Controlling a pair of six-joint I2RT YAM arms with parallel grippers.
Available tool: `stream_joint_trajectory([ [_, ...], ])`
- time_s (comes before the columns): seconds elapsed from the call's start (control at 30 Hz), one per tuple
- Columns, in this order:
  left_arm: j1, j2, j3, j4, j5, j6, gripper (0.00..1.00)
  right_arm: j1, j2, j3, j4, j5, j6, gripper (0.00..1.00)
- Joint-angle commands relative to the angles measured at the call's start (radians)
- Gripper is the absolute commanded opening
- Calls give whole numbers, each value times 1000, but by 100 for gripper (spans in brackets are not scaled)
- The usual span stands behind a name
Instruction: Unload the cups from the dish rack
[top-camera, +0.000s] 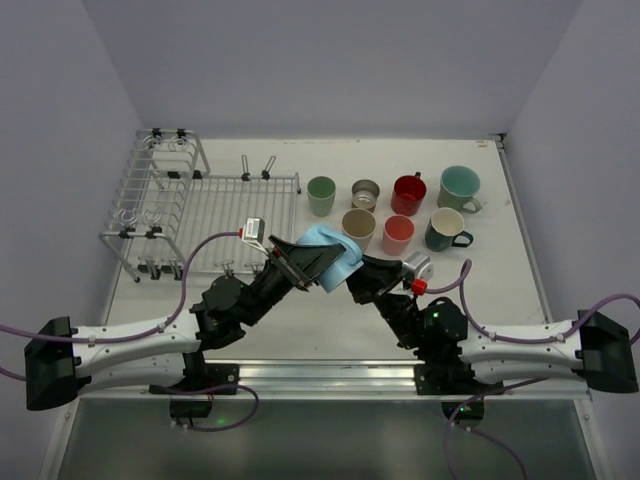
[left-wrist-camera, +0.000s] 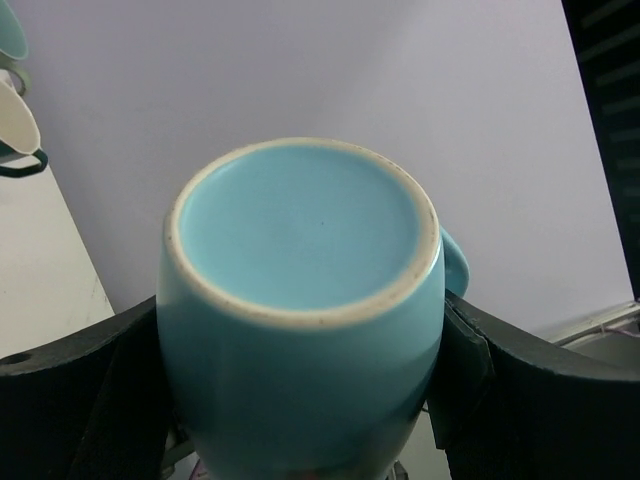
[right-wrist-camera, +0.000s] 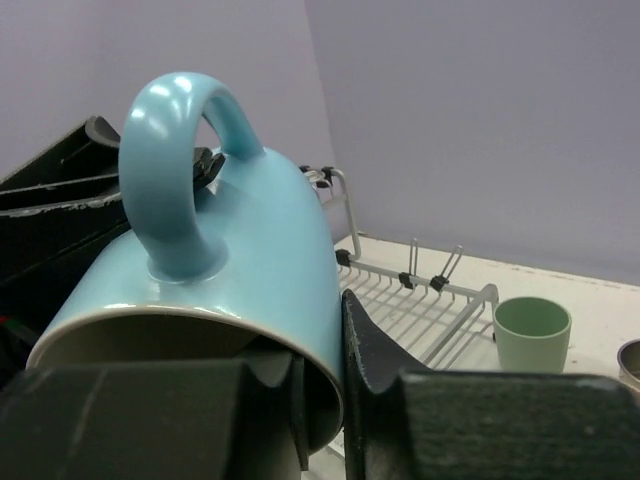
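Fingers (left-wrist-camera: 520, 400) of my left pincer (left-wrist-camera: 300, 400) clamp the light blue mug (left-wrist-camera: 300, 300) between them; my right pincer (right-wrist-camera: 305, 400) pinches its rim.

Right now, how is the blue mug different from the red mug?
The blue mug is light blue; the red mug is red. The blue mug is tipped over, held in the air by the left pincer; the red mug stands upright on the table. Both have handles.
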Motion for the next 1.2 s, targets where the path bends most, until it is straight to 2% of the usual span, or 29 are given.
stream_joint_trajectory([
  [0.0, -8, -15, -5, 51, 13, -10, 5, 4, -27, 48, 156, 47, -12, 0],
  [0.03, -8, -29, -2, 39, 15, 11, 12, 2, -37, 46, 130, 53, 23, 0],
  [0.07, -8, -40, 6, 24, 15, 34, 33, 4, -66, 49, 55, 59, 43, 0],
  [0.13, -8, -81, 20, -36, 7, 109, 60, 2, -99, 48, -19, 72, 128, 0],
  [0.17, -8, -95, 30, -62, -1, 137, 84, 2, -114, 59, -69, 79, 165, 0],
  [0.23, -8, -145, 60, -189, -33, 206, 99, 2, -175, 85, -314, 72, 303, 0],
  [0.27, -8, -161, 69, -263, -42, 237, 100, 2, -192, 112, -472, 67, 342, 0],
  [0.33, -8, -211, 87, -347, -88, 294, 100, 2, -238, 144, -632, 58, 452, 0],
  [0.37, -8, -227, 86, -399, -100, 320, 100, 2, -252, 173, -766, 50, 481, 0],
  [0.47, -8, -285, 86, -518, -157, 377, 100, 1, -287, 218, -927, 34, 574, 0],
  [0.67, -8, -382, 119, -783, -243, 486, 100, -31, -254, 354, -1426, -43, 738, 0],
  [0.8, -8, -446, 152, -937, -258, 561, 100, -96, -209, 365, -1599, -157, 796, 0],
  [0.9, -8, -468, 208, -1070, -257, 608, 100, -197, -157, 364, -1657, -328, 779, 0],
  [1.03, -8, -462, 294, -1184, -234, 702, 100, -292, -30, 433, -1699, -514, 691, 0],
  [1.17, -8, -426, 337, -1262, -199, 791, 100, -372, 122, 535, -1736, -595, 612, 0],
])
